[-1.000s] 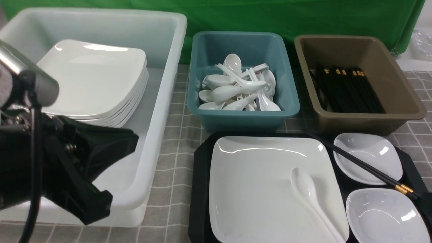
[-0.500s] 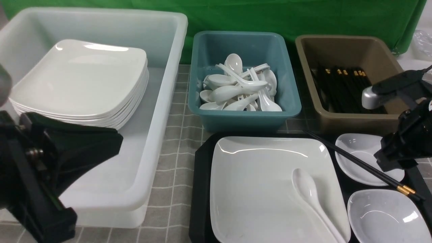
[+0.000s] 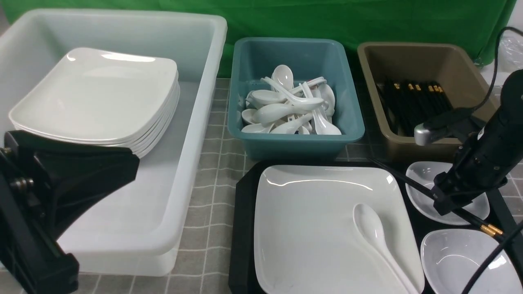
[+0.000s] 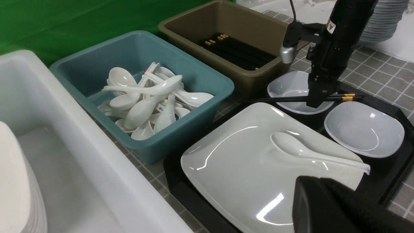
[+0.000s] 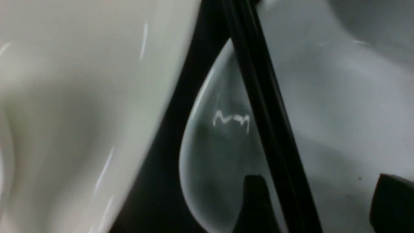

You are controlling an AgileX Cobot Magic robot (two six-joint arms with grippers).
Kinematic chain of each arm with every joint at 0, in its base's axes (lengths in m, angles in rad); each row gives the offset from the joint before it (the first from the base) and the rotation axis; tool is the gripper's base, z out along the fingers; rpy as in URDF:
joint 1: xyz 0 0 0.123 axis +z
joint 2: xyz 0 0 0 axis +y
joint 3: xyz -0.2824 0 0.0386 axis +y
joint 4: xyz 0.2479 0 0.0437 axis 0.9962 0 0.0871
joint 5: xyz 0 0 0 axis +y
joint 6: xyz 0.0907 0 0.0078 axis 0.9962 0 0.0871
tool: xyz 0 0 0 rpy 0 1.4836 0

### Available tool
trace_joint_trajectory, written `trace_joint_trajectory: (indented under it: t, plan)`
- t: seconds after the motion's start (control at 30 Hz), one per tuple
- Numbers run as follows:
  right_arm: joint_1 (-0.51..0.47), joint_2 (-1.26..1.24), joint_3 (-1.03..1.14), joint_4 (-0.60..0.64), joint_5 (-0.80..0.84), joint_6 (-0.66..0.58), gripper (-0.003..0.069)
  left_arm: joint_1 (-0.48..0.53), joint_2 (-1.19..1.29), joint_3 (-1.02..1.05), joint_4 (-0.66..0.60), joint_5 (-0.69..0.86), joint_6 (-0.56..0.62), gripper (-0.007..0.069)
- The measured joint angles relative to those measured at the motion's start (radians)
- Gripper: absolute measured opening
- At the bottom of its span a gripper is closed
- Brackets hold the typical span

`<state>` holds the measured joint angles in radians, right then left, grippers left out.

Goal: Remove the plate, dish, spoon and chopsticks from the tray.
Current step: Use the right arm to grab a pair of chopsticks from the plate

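As chopsticks (image 5: pixel 260 97) are lying across the far dish (image 3: pixel 429 173) on the tray (image 3: pixel 243 228): straddling them with right gripper (image 3: pixel 445 204) spread; holding left gripper (image 4: pixel 307 194) closed beside tray.

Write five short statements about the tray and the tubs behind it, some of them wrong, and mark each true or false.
1. The spoon lies on the plate. True.
2. The right gripper stands over the chopsticks, which cross a small dish. True.
3. Its jaws are shut on the chopsticks. False: they stand open, astride the pair.
4. The tray is bare. False: plate, spoon, chopsticks and two small dishes are on it.
5. The teal tub holds white spoons. True.
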<state>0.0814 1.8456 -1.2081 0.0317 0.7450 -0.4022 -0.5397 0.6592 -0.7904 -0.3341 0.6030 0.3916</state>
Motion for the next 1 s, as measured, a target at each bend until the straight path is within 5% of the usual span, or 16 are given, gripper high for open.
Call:
trace_joint_trajectory:
  t: [0.2, 0.33, 0.4, 0.5, 0.8, 1.0]
  plan:
    - [0.000, 0.045, -0.003, 0.000, -0.018, -0.047, 0.0442, 0.000, -0.001, 0.000, 0.000, -0.005, 0.000, 0.0006]
    - [0.000, 0.050, -0.003, 0.000, -0.013, -0.067, 0.0314, 0.000, -0.001, 0.000, 0.000, -0.005, 0.001, 0.0006]
    - [0.000, 0.049, -0.003, 0.000, -0.001, -0.089, 0.0177, 0.000, -0.001, 0.000, 0.000, -0.006, 0.001, 0.0006]
    - [0.000, 0.035, -0.003, 0.001, 0.018, -0.129, 0.0118, 0.000, -0.001, 0.000, 0.000, -0.013, 0.001, 0.0006]
    - [0.028, -0.146, -0.003, 0.061, 0.234, -0.358, 0.0121, 0.000, -0.002, 0.000, -0.001, -0.073, 0.006, 0.0006]
    - [0.106, -0.306, -0.003, 0.175, 0.190, -0.359, 0.0121, 0.000, -0.002, 0.000, -0.019, -0.134, 0.006, 0.0006]
